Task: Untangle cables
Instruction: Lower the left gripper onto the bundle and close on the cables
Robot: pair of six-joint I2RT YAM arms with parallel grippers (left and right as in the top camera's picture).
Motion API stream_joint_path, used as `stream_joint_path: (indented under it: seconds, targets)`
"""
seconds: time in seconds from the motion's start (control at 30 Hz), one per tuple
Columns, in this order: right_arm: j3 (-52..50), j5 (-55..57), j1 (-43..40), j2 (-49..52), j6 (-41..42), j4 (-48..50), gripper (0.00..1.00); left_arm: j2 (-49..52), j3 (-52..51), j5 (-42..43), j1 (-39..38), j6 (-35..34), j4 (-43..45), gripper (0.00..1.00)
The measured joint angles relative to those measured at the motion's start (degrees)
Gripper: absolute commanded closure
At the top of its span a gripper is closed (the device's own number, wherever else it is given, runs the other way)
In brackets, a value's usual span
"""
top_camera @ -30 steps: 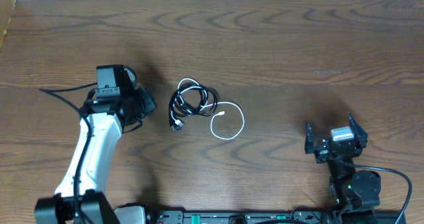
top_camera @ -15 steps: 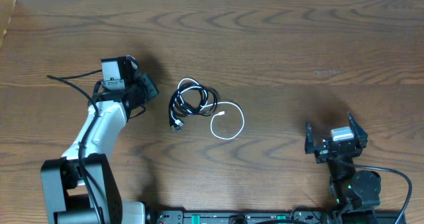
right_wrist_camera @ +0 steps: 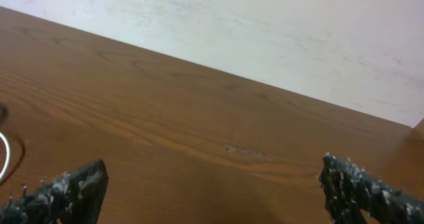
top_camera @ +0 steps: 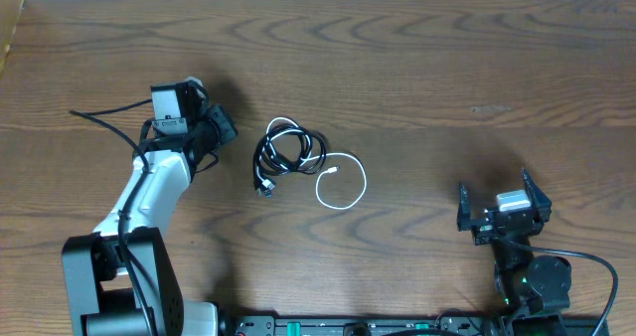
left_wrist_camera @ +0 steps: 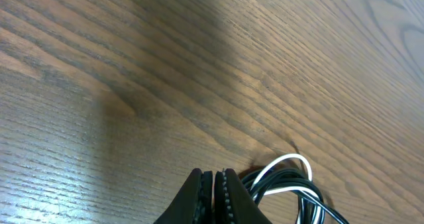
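The black cord [top_camera: 288, 151] lies in loose loops at the table's middle, with a plug [top_camera: 264, 187] at its lower left. The white cord [top_camera: 343, 184] runs through those loops and curls into a ring to their right. My left gripper [top_camera: 226, 128] is shut and empty, just left of the loops. In the left wrist view its jaws [left_wrist_camera: 215, 187] are pressed together, with the black cord [left_wrist_camera: 281, 184] and white cord [left_wrist_camera: 289, 160] just to the right. My right gripper [top_camera: 502, 209] is wide open and empty at the front right, far from the cords [right_wrist_camera: 212, 191].
A thicker black wire [top_camera: 99, 117] runs from the left arm over the table at the left. A white wall [right_wrist_camera: 265, 25] stands beyond the table's far edge. A sliver of the white cord [right_wrist_camera: 4, 154] shows at the right wrist view's left edge.
My left arm has swung its wrist toward the far side and slightly right; the gripper still sits at about the same height beside the loops. The cords and the right arm have not moved.
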Motion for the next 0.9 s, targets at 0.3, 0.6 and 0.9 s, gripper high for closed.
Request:
stream_joint_path:
  seconds: [0.3,0.6,0.9]
  targets:
    - [0.02,0.0,0.0,0.0,0.0,0.0,0.01,0.0,0.0,0.0,0.0,0.0,0.0,0.88]
    - [0.0,0.0,0.0,0.0,0.0,0.0,0.01,0.0,0.0,0.0,0.0,0.0,-0.42,0.85]
    - [0.02,0.0,0.0,0.0,0.0,0.0,0.01,0.0,0.0,0.0,0.0,-0.02,-0.39,0.83]
